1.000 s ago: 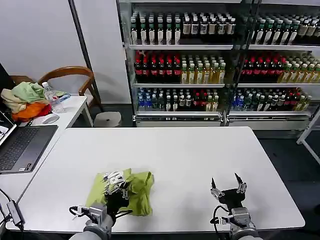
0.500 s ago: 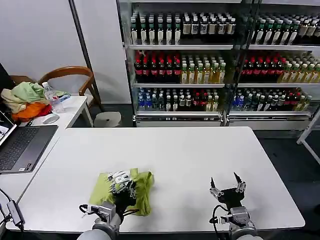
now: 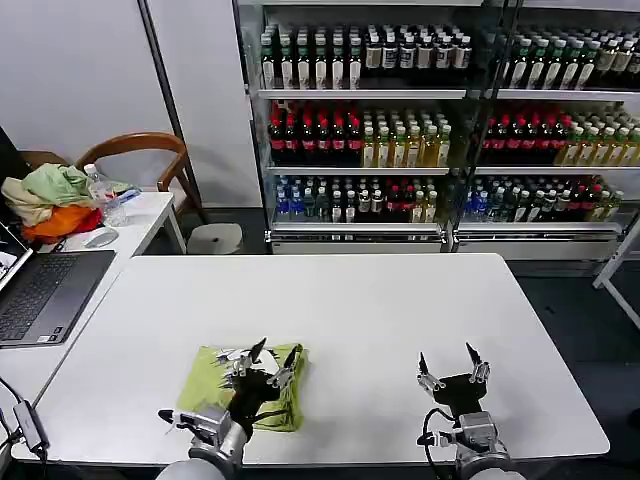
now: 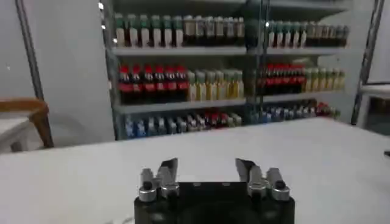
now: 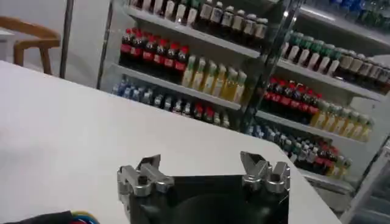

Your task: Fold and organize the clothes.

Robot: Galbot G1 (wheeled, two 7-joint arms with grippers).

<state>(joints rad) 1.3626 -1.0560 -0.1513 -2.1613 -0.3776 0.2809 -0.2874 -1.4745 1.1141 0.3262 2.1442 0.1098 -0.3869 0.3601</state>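
The lime yellow-green T-shirt (image 3: 215,373) lies folded into a small bundle on the white table (image 3: 370,310), near the front edge on the left. My left gripper (image 3: 275,352) is raised just above the shirt's right part, open, with nothing between its fingers. In the left wrist view the same gripper (image 4: 207,166) stands open over bare table. My right gripper (image 3: 446,359) is open near the front edge on the right, well apart from the shirt. It holds nothing in the right wrist view (image 5: 202,160).
A side table on the left carries a laptop (image 3: 40,290), a mouse, a water bottle (image 3: 103,195) and a heap of pale green, cream and orange garments (image 3: 52,200). A wooden chair (image 3: 150,150) and drink shelves (image 3: 430,130) stand behind the table.
The left gripper let go of the shirt, opened and lifted. The shirt's raised fold dropped flat into a compact bundle. The right gripper stayed where it was.
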